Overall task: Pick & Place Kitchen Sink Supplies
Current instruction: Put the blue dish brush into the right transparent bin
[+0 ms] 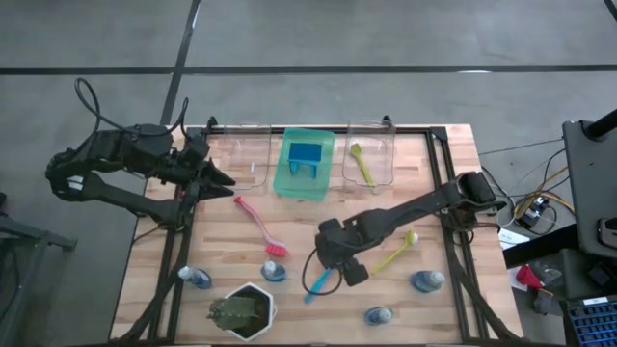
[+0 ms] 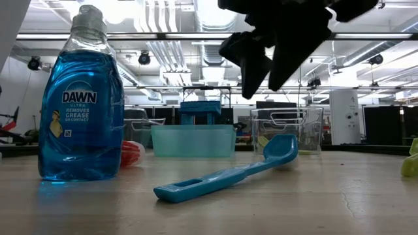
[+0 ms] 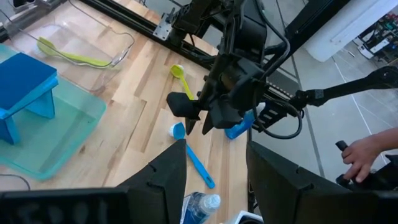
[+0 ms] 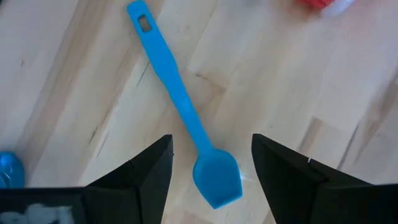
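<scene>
Over the front middle of the table hangs the right gripper, fingers part open and holding nothing. It is right above the head end of the blue brush, which lies flat on the wood. The brush is thin and low, so the fingers could hit the table or pinch only one edge, and then it may spin or slip away. A bottle and the red brush lie near and could get bumped. Toward the table's back there is open wood. The left gripper waits near the back left bin; its fingers are part open.
</scene>
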